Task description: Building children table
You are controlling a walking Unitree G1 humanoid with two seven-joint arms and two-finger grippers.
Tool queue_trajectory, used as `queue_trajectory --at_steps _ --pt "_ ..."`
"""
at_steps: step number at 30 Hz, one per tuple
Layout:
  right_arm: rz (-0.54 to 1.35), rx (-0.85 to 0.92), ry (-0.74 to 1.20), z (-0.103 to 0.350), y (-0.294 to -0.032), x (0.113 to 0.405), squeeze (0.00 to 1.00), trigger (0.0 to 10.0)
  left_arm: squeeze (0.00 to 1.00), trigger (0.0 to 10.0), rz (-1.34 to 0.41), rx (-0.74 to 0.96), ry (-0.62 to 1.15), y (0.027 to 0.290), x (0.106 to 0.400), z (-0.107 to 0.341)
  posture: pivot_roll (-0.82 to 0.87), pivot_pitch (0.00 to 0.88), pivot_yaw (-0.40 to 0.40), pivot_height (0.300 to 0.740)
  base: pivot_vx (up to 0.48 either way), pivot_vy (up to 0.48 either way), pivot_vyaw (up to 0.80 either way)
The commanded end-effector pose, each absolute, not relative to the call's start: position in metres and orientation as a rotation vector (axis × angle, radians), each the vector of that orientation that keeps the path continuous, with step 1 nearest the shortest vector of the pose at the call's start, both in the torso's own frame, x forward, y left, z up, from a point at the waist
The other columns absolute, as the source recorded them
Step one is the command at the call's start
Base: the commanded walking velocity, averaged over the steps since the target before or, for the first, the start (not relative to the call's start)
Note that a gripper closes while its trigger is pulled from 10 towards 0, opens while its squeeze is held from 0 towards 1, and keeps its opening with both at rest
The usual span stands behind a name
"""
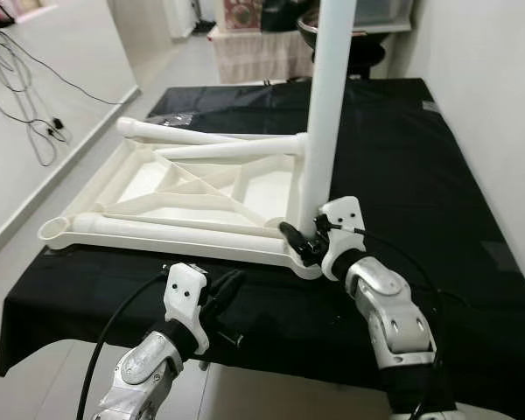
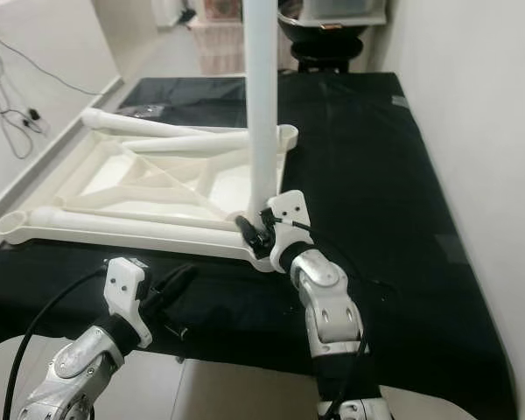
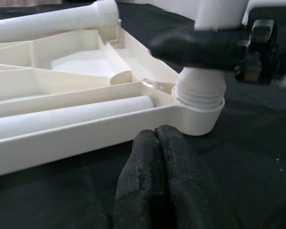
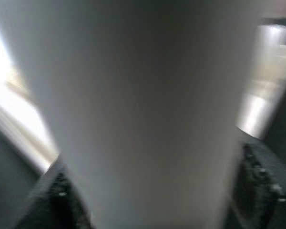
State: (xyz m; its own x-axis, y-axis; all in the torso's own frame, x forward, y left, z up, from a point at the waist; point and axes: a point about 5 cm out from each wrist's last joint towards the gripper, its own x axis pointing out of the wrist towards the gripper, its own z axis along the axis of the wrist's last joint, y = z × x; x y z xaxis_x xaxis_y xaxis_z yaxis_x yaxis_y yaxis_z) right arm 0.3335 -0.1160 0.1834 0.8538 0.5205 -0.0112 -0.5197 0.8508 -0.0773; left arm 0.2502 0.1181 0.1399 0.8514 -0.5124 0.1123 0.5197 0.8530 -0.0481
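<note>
One leg (image 1: 325, 105) stands upright in the tabletop's (image 1: 157, 241) near-right corner socket, right gripper (image 1: 304, 241) clamped on its base; left gripper (image 1: 220, 293), fingers together, sits at its 7 o'clock.

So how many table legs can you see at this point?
3. One upright leg stands in the tabletop's near right corner socket, held by the right gripper. Two loose legs lie across the upturned tabletop: one far, one near. A fourth may be hidden.
</note>
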Motion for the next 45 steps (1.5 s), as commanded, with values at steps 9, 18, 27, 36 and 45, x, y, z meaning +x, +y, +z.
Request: queue_trajectory --at_steps 9,18,27,36,45 --pt "1.185 -0.217 -0.018 0.204 -0.113 0.345 0.0 10.0 0.0 10.0 -0.534 -0.083 -0.073 0.119 0.247 0.135 0.0 0.158 0.057 0.74 0.0 0.0 0.0" --pt "1.292 -0.162 0.023 0.203 -0.105 0.357 0.0 0.0 0.0 10.0 -0.531 -0.084 -0.075 0.117 0.243 0.136 0.04 0.174 0.045 0.74 0.0 0.0 0.0" --pt "1.289 -0.157 0.022 0.199 -0.114 0.358 0.0 0.0 0.0 10.0 -0.534 -0.09 -0.074 0.116 0.242 0.137 0.03 0.182 0.045 0.74 0.0 0.0 0.0" --pt "0.913 -0.184 0.039 0.182 -0.133 0.362 0.0 0.0 0.0 10.0 -0.533 -0.092 -0.072 0.118 0.24 0.137 0.01 0.183 0.042 0.74 0.0 0.0 0.0" --pt "0.247 -0.097 0.133 0.131 -0.121 0.313 0.0 0.0 0.0 10.0 -0.535 -0.084 -0.062 0.123 0.245 0.134 0.0 0.146 0.069 0.74 0.0 0.0 0.0"
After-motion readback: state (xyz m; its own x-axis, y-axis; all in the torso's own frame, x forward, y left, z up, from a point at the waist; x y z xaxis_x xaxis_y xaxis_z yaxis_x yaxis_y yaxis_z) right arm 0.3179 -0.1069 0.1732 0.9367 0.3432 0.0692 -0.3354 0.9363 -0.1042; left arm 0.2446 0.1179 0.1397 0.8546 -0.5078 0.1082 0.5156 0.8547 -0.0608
